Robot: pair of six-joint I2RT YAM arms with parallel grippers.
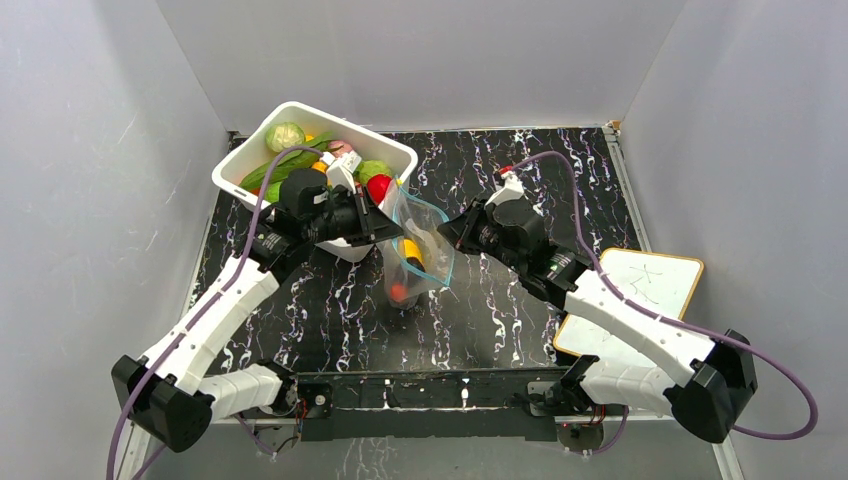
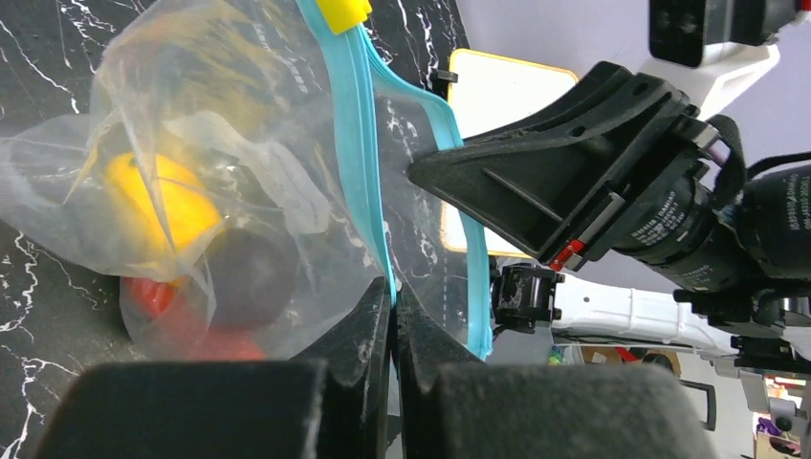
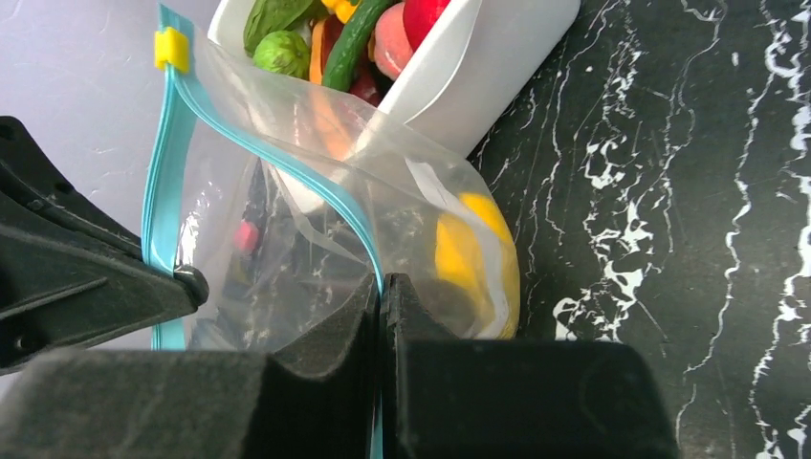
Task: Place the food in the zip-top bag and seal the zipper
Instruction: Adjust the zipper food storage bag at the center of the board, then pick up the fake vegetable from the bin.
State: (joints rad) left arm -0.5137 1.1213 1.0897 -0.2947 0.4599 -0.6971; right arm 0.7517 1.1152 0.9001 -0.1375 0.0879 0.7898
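The clear zip-top bag (image 1: 418, 250) hangs between both grippers at the table's middle, its mouth held open. Inside lie a yellow piece (image 2: 158, 196), a dark purple piece (image 2: 249, 277) and a red piece (image 2: 158, 306). My left gripper (image 2: 393, 287) is shut on one light-blue zipper strip (image 2: 356, 143). My right gripper (image 3: 380, 282) is shut on the other strip (image 3: 287, 167). A yellow slider (image 3: 171, 48) sits at the zipper's end. The bag also shows in the right wrist view (image 3: 316, 239). More food (image 1: 300, 150) lies in the white tub (image 1: 400, 158).
The white tub stands at the back left, touching the bag's side. A white board with a yellow rim (image 1: 650, 285) lies at the right under my right arm. Grey walls close in the black marbled table (image 1: 500, 320) on three sides.
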